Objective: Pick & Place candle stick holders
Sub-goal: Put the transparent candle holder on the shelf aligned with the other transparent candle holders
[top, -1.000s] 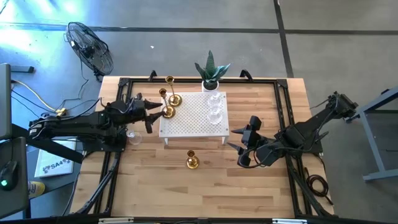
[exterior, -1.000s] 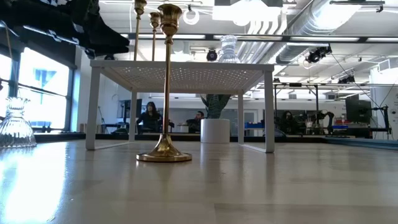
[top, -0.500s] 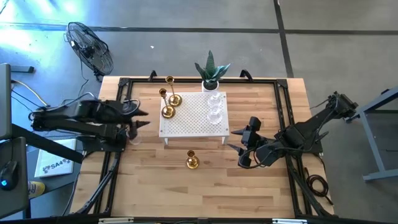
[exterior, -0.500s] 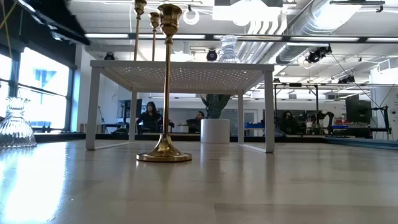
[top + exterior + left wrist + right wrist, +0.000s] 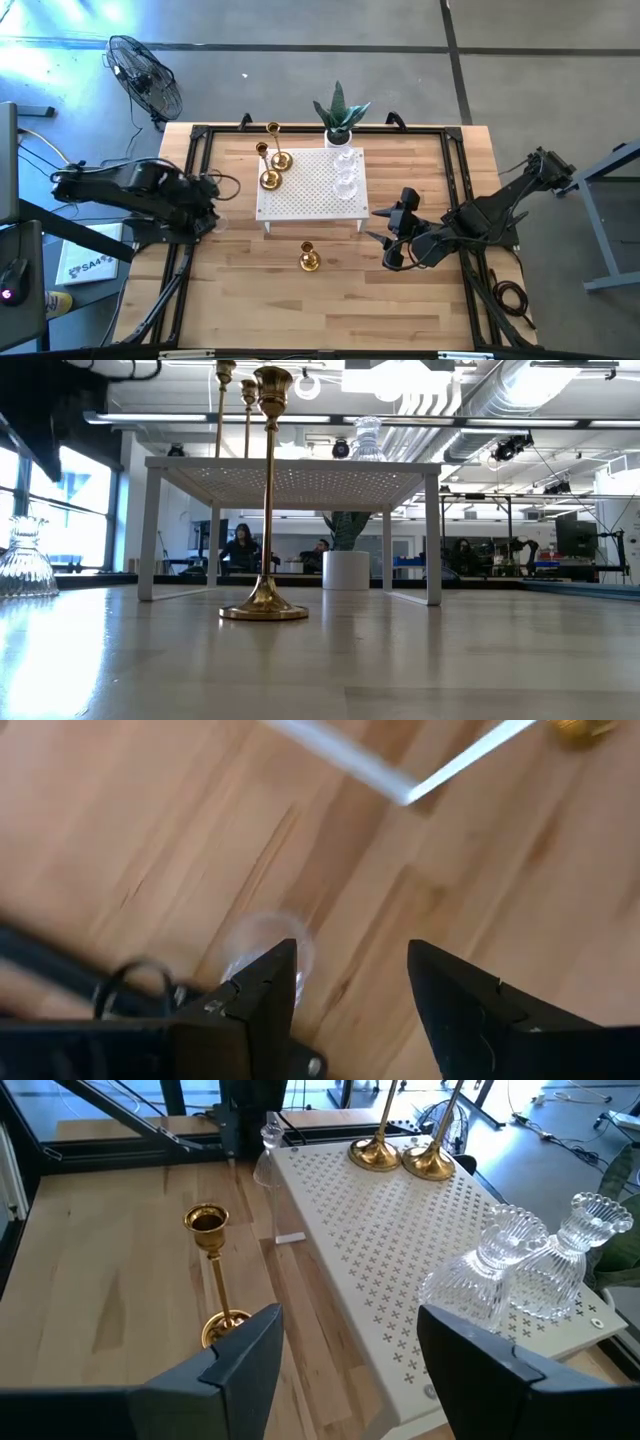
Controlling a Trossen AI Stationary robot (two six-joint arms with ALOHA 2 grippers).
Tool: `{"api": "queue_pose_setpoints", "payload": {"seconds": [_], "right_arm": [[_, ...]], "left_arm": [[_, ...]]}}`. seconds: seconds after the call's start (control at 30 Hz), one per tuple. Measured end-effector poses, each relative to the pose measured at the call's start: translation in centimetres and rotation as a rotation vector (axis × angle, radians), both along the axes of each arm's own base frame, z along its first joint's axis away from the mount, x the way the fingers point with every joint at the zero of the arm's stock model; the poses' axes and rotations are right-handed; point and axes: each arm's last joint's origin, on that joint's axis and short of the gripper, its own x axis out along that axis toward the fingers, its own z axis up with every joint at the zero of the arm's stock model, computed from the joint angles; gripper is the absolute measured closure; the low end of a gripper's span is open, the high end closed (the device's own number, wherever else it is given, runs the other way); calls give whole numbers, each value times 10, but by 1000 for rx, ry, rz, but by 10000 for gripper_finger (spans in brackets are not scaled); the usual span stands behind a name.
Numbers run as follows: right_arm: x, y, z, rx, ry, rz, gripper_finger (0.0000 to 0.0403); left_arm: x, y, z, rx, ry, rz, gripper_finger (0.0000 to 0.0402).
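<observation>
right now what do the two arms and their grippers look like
Both arms are dark, nearly black, jointed segments with black cables along them. The left gripper has two broad, matte black wedge fingers. The right gripper has the same blocky black fingers. No markings are visible.

Our two arms (image 5: 130,190) are black and jointed, with thin black cables along them; each ends in two dark, wedge-shaped fingers (image 5: 250,1370), one screw showing near the left pair.

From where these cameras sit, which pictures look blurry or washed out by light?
Left wrist view: blurred all over, the glass holder a pale smear on the wood. Low view: bright windows at the left, sheen across the table, the near gold holder sharp. High view: blue-white glare on the floor, top left. Right wrist view: clear, its glass holders sparkling.
</observation>
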Motion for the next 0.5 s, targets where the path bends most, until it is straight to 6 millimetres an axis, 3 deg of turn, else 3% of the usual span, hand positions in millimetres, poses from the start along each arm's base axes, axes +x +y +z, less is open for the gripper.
{"api": "queue_pose_setpoints", "payload": {"seconds": [0.27, 0.5], "right_arm": [[0, 0, 0, -27, 1, 0, 178], [0, -1, 1, -37, -6, -12, 178]], "left_arm": [[30, -3, -23, 1, 336, 86, 215], [55, -7, -43, -9, 537, 41, 215]]}}
